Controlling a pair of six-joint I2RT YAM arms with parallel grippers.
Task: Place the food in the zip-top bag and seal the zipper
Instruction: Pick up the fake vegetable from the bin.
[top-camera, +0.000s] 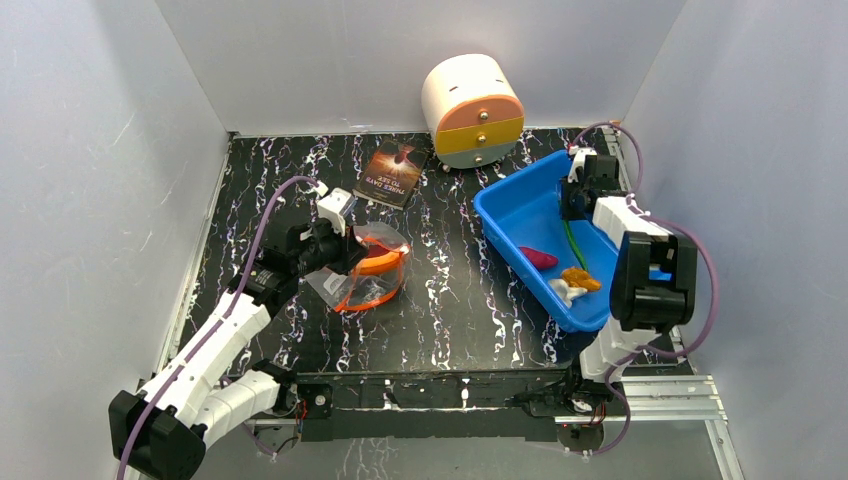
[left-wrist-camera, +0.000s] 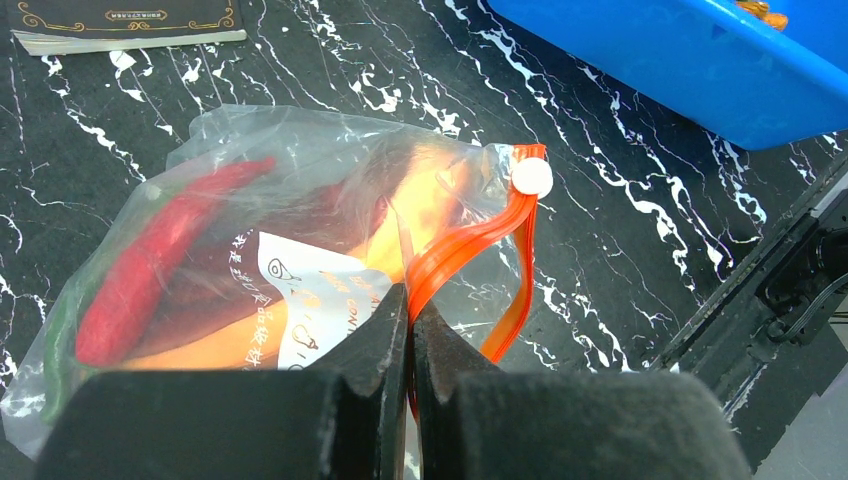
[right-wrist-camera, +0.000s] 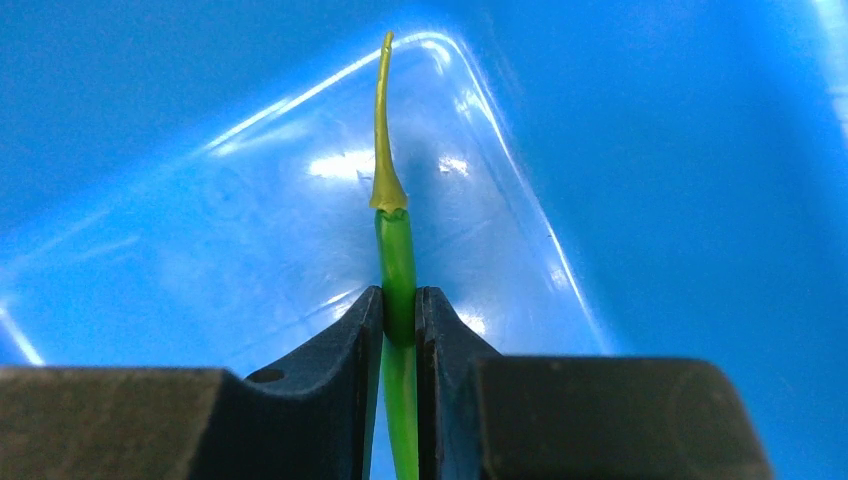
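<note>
— How far along is it?

— Partway. The bag (top-camera: 372, 272) lies on the table left of centre, and the left wrist view shows a red chili (left-wrist-camera: 150, 265) and an orange slice (left-wrist-camera: 432, 200) already inside it.

— And the left claw (left-wrist-camera: 408, 295)?

— Pinched shut on the zipper (left-wrist-camera: 470, 240), holding one lip of the mouth. The strip loops outward, so the mouth stands open and nothing is sealed.

— What is not in yet?

— Four things, all in the blue bin (top-camera: 500, 215) on the right: a green stick (right-wrist-camera: 396, 250), a magenta piece (top-camera: 538, 257), some orange bits (top-camera: 580, 279) and a white lump (top-camera: 566, 291).

— Is the right claw (right-wrist-camera: 398, 300) busy?

— Yes, it is down at the bin's far end, clamped on the green stick just below its yellowish stem. I cannot tell whether the stick has left the bin floor.

— So the step in hand is carrying that stick across?

— That is how I read it. Bin and bag are well apart, so it has to be lifted over the bin wall and fed into the held-open mouth.

— Then?

— By my count, three more trips for the remaining food, then closing the zipper along the mouth. I would call it under half done, with the sealing untouched.
</note>
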